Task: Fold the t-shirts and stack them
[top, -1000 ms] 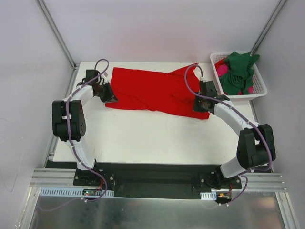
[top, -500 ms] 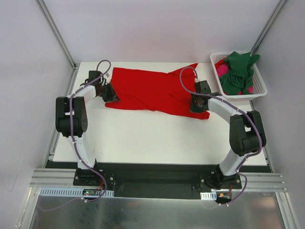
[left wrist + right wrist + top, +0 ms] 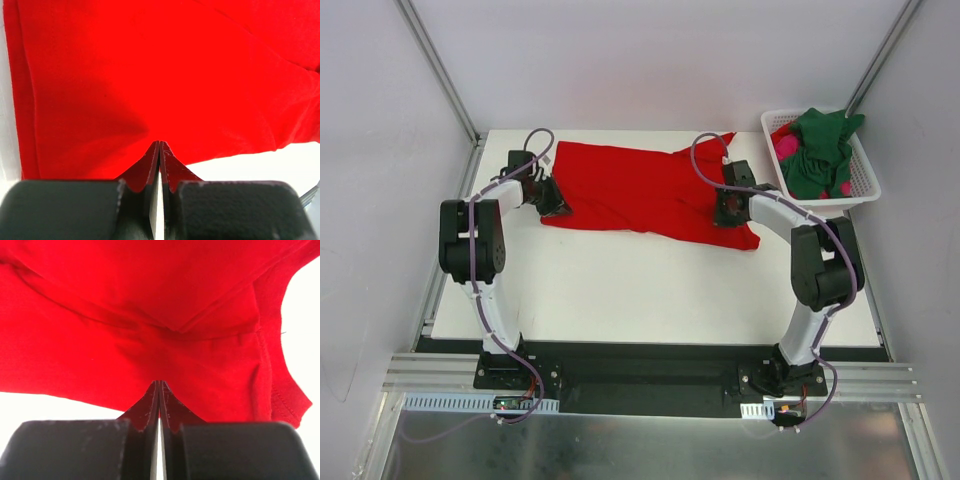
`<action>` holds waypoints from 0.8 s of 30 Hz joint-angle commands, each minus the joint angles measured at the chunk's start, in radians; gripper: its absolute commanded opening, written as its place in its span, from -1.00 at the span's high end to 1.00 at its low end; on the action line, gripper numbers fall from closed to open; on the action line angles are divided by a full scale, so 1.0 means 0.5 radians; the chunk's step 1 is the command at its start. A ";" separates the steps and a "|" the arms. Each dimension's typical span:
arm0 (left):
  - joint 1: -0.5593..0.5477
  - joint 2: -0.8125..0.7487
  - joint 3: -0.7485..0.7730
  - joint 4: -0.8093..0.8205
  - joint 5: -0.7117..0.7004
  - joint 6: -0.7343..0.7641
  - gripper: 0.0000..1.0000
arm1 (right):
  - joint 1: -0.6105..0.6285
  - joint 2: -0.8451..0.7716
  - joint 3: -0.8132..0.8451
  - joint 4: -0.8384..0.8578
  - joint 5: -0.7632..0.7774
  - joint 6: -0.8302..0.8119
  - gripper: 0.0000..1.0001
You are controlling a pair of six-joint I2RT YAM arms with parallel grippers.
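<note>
The red t-shirt (image 3: pixel 640 190) lies spread across the far half of the table, one sleeve pointing toward the back right. My left gripper (image 3: pixel 552 201) is shut, its tips just above the cloth near the shirt's left front edge (image 3: pixel 150 100). At the shirt's right end, my right gripper (image 3: pixel 725 212) is also shut, its tips just above the cloth (image 3: pixel 150 355) close to the hem. The dark green t-shirt (image 3: pixel 820 150) and the magenta-pink t-shirt (image 3: pixel 784 146) lie bunched together in the basket.
The white slotted basket (image 3: pixel 865 185) stands at the table's back right corner, close behind the right arm. Bare white tabletop (image 3: pixel 640 290) runs from the shirt to the near edge. Grey walls close in the sides and back.
Both arms have dipped lower over the table. The right gripper has slid a little left above the shirt.
</note>
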 commanded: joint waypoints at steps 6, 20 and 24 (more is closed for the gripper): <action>-0.001 0.008 -0.097 0.031 -0.081 -0.011 1.00 | 0.008 0.000 -0.110 -0.019 -0.025 0.007 0.97; 0.085 -0.161 -0.312 -0.052 -0.182 0.081 1.00 | 0.014 -0.083 -0.275 -0.108 -0.041 0.010 0.97; 0.088 -0.176 -0.312 -0.153 -0.271 0.124 1.00 | 0.014 -0.141 -0.328 -0.148 -0.062 0.038 0.97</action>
